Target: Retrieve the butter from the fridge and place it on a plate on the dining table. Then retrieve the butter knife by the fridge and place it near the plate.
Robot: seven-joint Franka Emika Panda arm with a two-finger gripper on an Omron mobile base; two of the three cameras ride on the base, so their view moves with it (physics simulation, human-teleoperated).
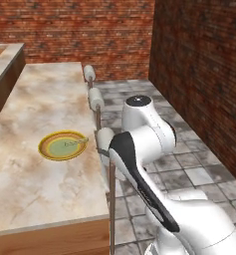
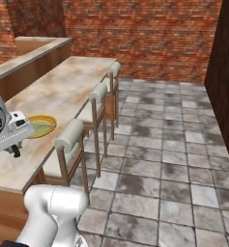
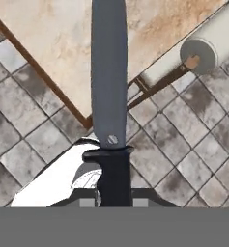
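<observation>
On the left of your left base view, the plate [image 1: 62, 145] lies flat on the dining table [image 1: 35, 184], with something small and pale on its right part that you cannot make out. Just right of the table edge stand the stools [image 1: 96, 98]. From your hand view, the gripper [image 3: 114, 200] is clamped tight on the dark handle of the butter knife [image 3: 109, 91], whose grey blade points away over the table's corner and the tiled floor [image 3: 183, 149].
</observation>
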